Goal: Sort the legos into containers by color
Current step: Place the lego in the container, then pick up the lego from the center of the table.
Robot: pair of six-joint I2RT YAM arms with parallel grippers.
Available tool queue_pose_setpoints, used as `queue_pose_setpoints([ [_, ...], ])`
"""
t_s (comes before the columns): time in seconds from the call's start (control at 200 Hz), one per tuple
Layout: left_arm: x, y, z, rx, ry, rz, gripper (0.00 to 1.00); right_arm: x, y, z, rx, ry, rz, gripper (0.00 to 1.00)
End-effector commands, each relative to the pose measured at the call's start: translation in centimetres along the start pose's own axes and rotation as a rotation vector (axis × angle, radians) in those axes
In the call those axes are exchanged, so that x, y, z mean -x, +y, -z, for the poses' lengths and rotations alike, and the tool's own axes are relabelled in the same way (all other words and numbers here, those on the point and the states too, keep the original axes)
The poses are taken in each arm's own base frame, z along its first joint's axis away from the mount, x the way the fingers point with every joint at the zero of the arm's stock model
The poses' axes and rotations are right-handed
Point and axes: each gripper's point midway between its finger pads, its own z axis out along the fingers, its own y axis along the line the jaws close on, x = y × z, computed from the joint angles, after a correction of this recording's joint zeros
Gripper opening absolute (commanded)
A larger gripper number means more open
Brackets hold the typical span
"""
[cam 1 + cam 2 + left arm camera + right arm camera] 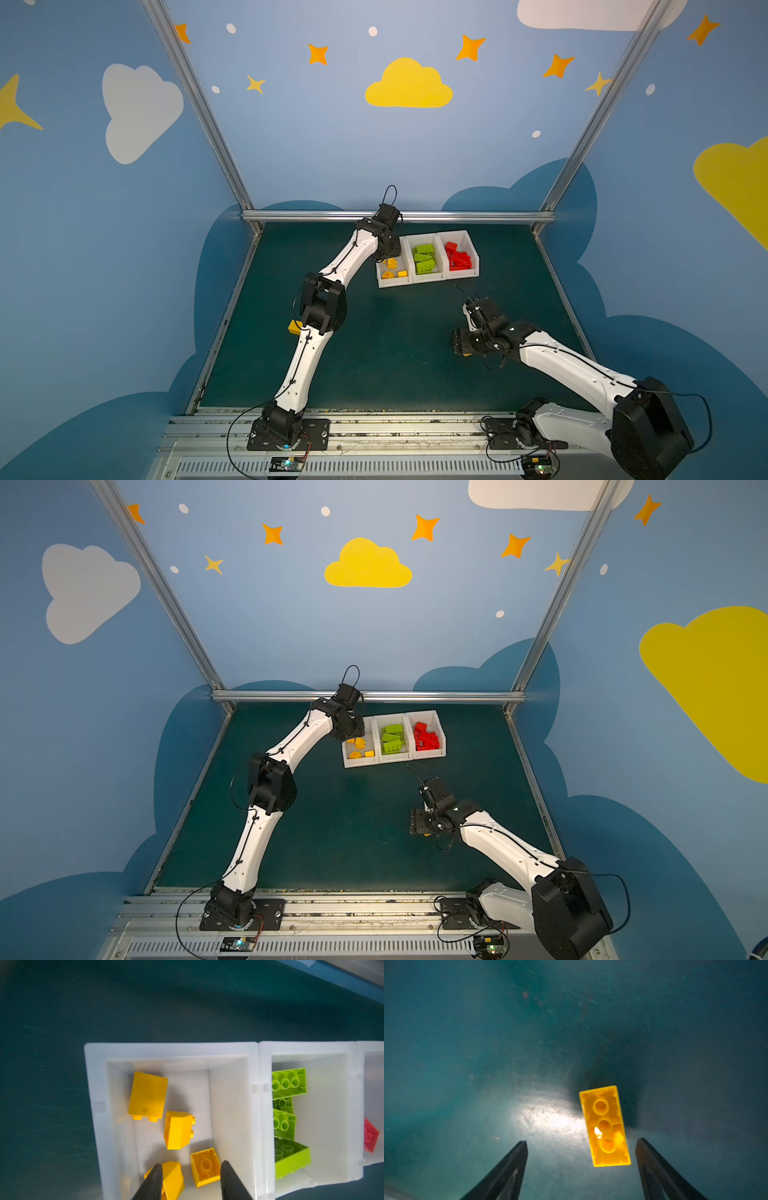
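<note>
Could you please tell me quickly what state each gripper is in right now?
Left gripper: open, empty, over the white bin of yellow bricks.
Right gripper: open, empty, over a loose yellow brick on the table.

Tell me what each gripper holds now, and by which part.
Nothing is held. The left gripper is open above the bin; the right gripper is open around a yellow brick, not touching.
</note>
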Motion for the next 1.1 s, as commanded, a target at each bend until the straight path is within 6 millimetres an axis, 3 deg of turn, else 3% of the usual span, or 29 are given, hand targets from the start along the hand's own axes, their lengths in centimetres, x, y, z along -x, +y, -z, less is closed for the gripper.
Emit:
queue_pose_setpoints([
  [0.0,-0.1,-0.1,1.5,0.005,0.007,-0.014,0.5,-0.8,-1.8,-0.6,-0.092,0.028,-0.023,0.8],
  [0.215,0.0,-0.5,6.5,-0.014,-0.06,-0.026,0.53,-0.9,-2.3,-2.0,-0.132,0.077,-0.028,0.8],
  [0.39,-2.3,0.0,10.6,-0.068,-0.115,0.005,0.55,0.2,-1.8,-2.9,-0.145,0.103,-0.012,0.78],
  [0.661,-7.3,3.3,14.9,-0.101,-0.133,0.056,0.55,0.5,-0.8,-3.6,-0.135,0.129,0.029,0.49],
  [0.911,-9.5,6.6,20.3,-0.104,-0.208,0.082,0.56,0.4,-0.1,-4.4,-0.141,0.165,0.064,0.22],
  [1.096,-11.4,10.3,23.0,-0.042,-0.287,0.097,0.56,1.6,2.1,-3.7,-0.101,0.134,0.101,0.19],
])
